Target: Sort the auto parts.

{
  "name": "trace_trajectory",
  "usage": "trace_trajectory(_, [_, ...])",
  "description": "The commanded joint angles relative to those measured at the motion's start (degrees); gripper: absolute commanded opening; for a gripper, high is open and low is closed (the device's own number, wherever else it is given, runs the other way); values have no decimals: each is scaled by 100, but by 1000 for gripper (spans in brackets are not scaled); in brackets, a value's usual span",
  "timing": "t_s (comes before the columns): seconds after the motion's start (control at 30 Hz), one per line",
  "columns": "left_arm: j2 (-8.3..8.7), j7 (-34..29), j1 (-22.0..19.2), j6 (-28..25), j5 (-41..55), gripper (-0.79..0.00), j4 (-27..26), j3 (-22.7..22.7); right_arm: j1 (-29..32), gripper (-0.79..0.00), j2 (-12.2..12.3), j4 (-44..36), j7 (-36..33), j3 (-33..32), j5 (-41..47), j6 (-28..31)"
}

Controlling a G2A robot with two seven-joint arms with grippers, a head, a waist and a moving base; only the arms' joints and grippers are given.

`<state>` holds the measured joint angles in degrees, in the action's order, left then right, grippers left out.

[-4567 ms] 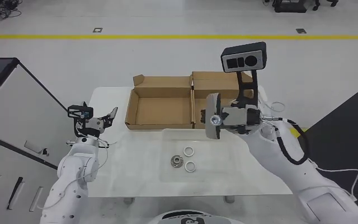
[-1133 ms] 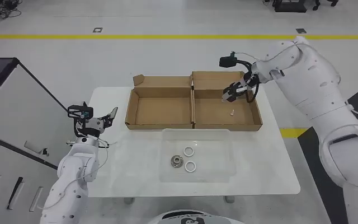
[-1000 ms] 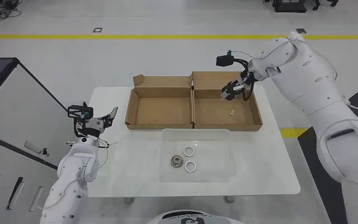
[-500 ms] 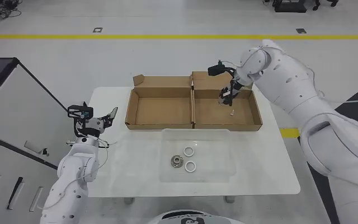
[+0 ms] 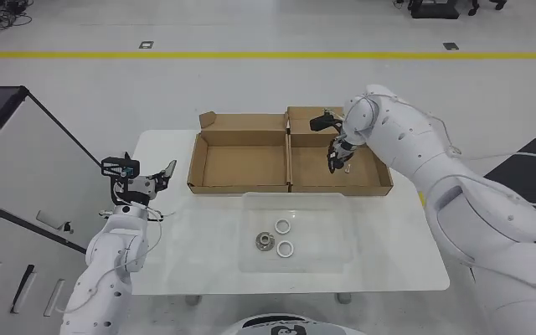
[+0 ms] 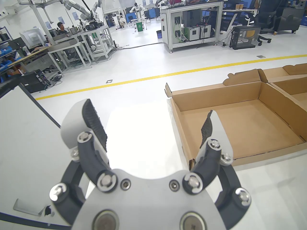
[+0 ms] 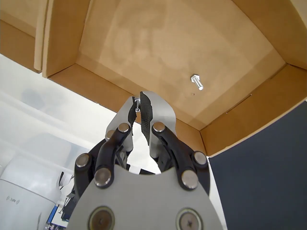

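From the top, the right end effector [image 5: 337, 159] hung low over the right cardboard box [image 5: 368, 174], apparently at the drop-off step. The left wrist showed the left end effector [image 6: 151, 118] spread and empty near the left box [image 6: 239, 125]. The right wrist showed jaws pinching a small silver bolt [image 7: 137, 104] above the box floor, a second bolt [image 7: 196, 82] lying nearby; next, they need only part.
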<state>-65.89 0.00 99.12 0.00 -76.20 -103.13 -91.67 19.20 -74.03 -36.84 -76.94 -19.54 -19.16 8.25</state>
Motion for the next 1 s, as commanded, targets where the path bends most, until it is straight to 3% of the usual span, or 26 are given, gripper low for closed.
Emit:
trace_trajectory(0.0, [0, 0, 0, 0, 0, 0, 0, 0, 26, -785, -51, 139, 145, 23, -77, -35])
trace_trajectory(0.97, [0, 0, 0, 0, 0, 0, 0, 0, 261, -785, -678, 1512, 1142, 94, -650, 439])
